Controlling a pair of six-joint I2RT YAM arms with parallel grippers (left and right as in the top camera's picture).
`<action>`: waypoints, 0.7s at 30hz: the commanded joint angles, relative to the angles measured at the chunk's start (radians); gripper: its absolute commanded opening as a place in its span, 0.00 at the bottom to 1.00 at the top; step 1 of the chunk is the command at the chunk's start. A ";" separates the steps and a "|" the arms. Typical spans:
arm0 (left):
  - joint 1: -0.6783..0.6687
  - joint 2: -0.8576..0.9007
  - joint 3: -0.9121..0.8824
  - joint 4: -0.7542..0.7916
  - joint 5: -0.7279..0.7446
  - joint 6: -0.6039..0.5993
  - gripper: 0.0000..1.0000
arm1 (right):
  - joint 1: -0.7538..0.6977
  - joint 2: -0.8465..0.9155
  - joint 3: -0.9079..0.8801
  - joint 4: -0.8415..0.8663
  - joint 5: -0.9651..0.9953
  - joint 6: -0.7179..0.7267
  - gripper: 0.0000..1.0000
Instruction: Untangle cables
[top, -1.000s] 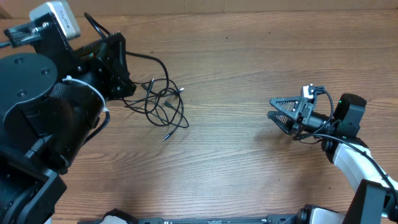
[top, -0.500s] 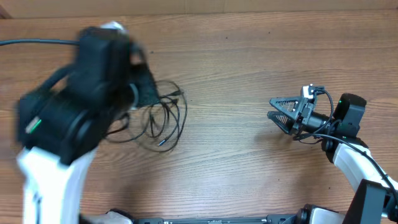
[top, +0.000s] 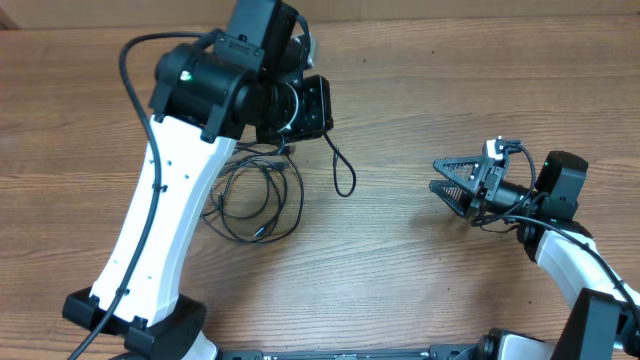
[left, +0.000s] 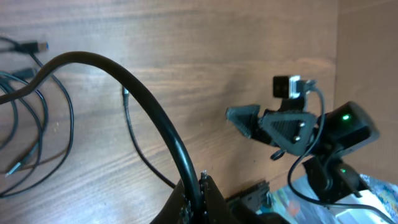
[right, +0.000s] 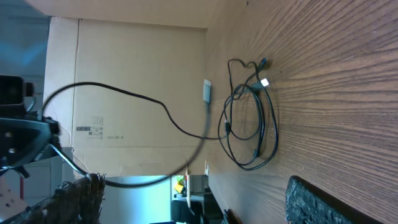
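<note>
Thin black cables (top: 255, 200) lie in loose loops on the wooden table, left of centre. My left gripper (top: 318, 108) hovers above and to the right of them, shut on one cable strand. That strand (top: 343, 182) hangs below the gripper in a narrow loop. In the left wrist view the held cable (left: 143, 106) arcs up out of the shut jaws (left: 196, 186), and the other loops (left: 37, 124) lie at the left. My right gripper (top: 436, 173) is open and empty at the right, pointing left. The right wrist view shows the pile (right: 249, 124) between its open fingers (right: 205, 205).
The left arm's white link (top: 160, 220) slants across the table's left side, with its base at the front left. A cardboard wall (right: 137, 93) stands behind the table. The table's far edge runs along the top of the overhead view.
My left arm has swung from the far left out over the table and to the right, lowering the held cable strand. The pile has shifted a little. The right arm has not moved.
</note>
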 joint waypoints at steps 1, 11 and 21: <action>0.003 -0.065 0.074 0.003 -0.061 -0.010 0.04 | -0.002 -0.002 0.006 0.005 -0.005 -0.022 0.91; -0.034 -0.129 0.090 -0.032 -0.248 -0.055 0.04 | 0.002 -0.002 0.006 0.011 -0.059 -0.021 0.81; -0.045 -0.131 0.090 -0.087 -0.343 -0.055 0.04 | 0.122 -0.177 0.007 0.175 -0.065 0.081 0.92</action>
